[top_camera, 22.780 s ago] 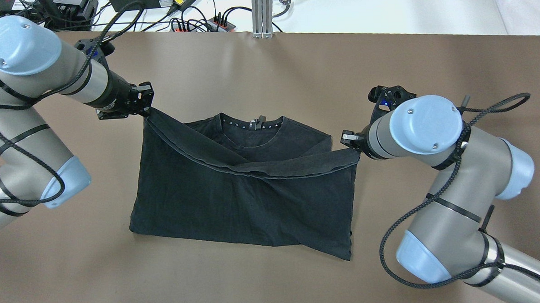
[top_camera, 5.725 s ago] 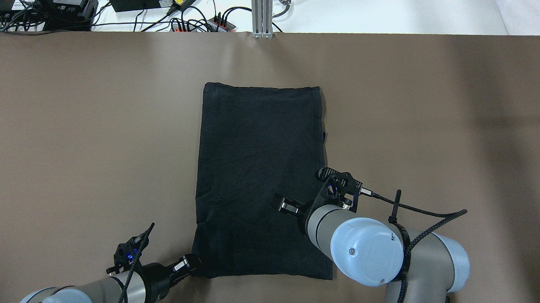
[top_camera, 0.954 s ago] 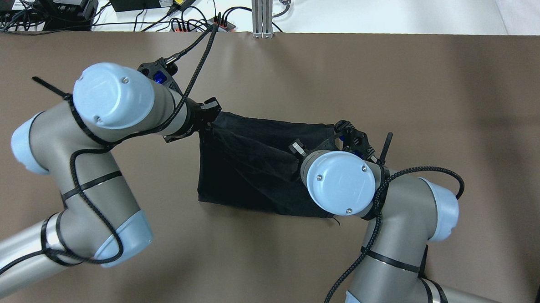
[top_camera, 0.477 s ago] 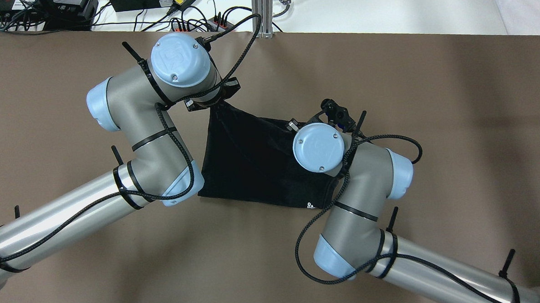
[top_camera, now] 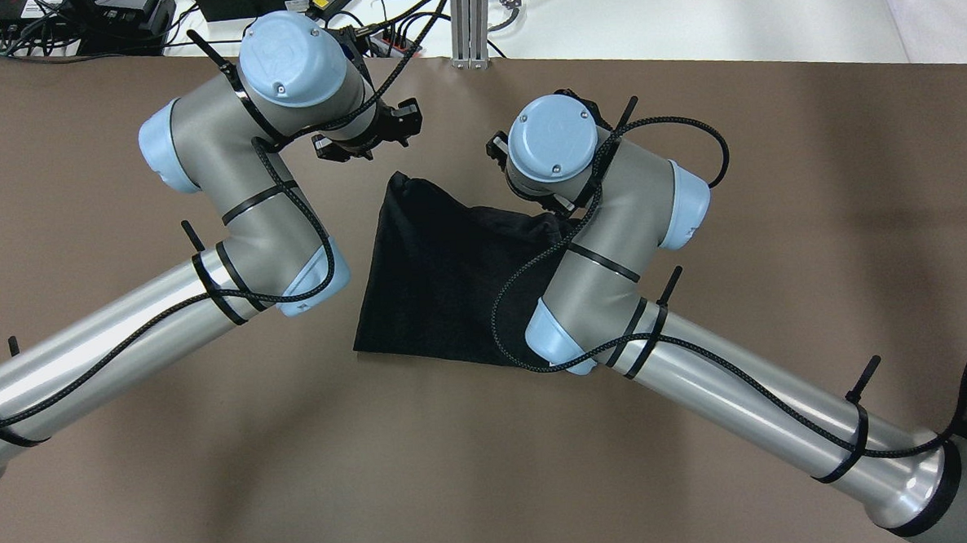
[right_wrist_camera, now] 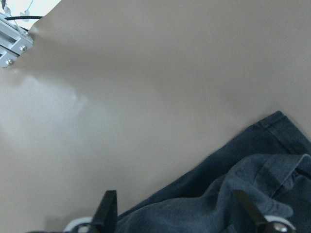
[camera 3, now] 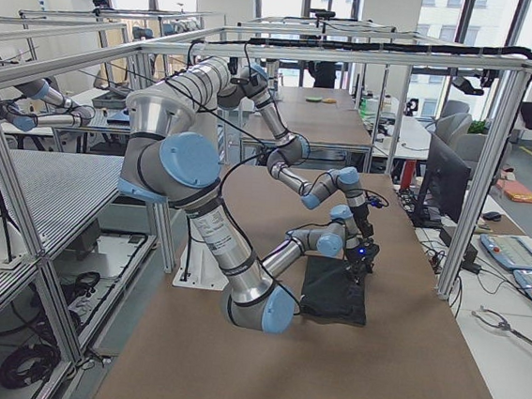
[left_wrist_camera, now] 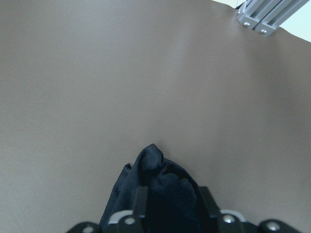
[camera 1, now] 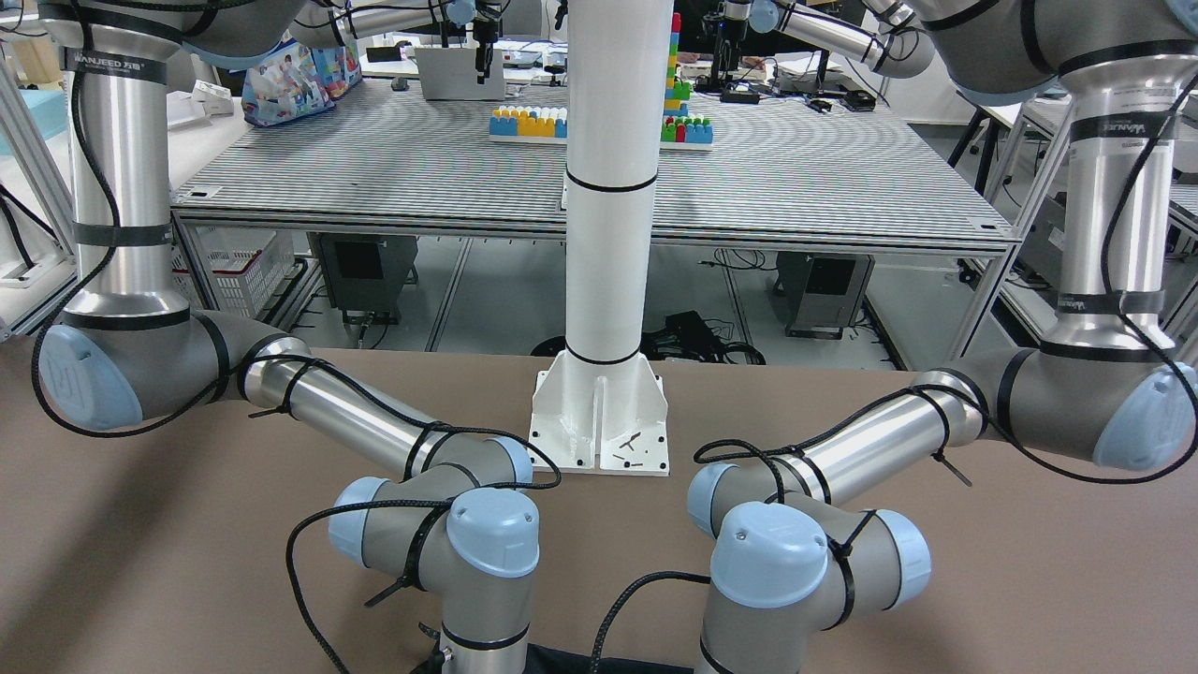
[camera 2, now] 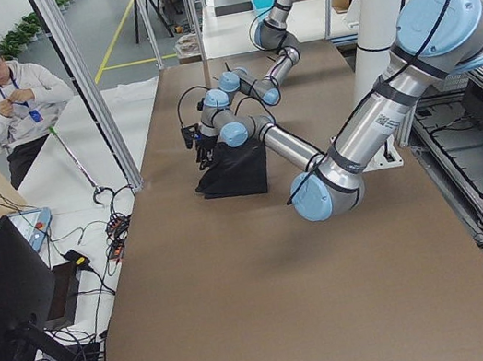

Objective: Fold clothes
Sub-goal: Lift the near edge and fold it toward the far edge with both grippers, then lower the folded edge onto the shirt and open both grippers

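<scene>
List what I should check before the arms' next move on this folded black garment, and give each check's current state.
1. Left gripper open: ok. Its jaws stand apart in the wrist view.
2. Right gripper open: ok. Its jaws stand wide apart above the cloth.
3. Black garment fully on the table: ok. No part hangs over an edge.
4. Fold lying flat: not ok. One corner stands up in a peak and the far edge is rumpled.
5. Folded layers lined up: cannot tell. The right arm covers one side of the garment in the overhead view.
</scene>
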`<state>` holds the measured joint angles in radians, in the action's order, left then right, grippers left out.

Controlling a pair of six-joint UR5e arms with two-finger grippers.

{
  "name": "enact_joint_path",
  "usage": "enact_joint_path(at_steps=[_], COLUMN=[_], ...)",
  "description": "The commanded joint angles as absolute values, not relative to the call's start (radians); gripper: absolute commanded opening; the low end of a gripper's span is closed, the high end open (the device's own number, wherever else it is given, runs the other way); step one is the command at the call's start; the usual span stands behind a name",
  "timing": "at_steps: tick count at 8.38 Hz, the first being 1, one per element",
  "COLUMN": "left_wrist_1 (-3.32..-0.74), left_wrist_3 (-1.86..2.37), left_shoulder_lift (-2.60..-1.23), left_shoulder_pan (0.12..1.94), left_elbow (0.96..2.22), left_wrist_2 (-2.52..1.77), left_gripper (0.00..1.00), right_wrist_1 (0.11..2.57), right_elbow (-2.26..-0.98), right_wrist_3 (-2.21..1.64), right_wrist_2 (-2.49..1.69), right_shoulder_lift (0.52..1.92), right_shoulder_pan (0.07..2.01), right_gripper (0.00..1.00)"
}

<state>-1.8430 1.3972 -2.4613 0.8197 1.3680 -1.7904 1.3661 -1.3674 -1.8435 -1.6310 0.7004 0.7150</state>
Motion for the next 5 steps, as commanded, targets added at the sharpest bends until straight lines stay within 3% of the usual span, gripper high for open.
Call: enact_joint_path(at_steps=[1,5], left_wrist_1=[-1.848,-1.848], left_wrist_3=[1.39,1.388], left_shoulder_lift=[-2.461,-2.459], left_shoulder_pan=[0.841,0.841], left_elbow=[1.374,1.373], left_wrist_2=[-1.825,-1.819], left_gripper=[1.0,1.0], right_wrist_1=[1.348,1.348], right_elbow=[-1.362,-1.362], right_wrist_3=[-1.868,-2.015], right_wrist_2=[-1.668,-1.566], right_shoulder_lift=[0.695,0.73], right_shoulder_pan=[0.66,0.601], right_gripper=[0.94,0.87])
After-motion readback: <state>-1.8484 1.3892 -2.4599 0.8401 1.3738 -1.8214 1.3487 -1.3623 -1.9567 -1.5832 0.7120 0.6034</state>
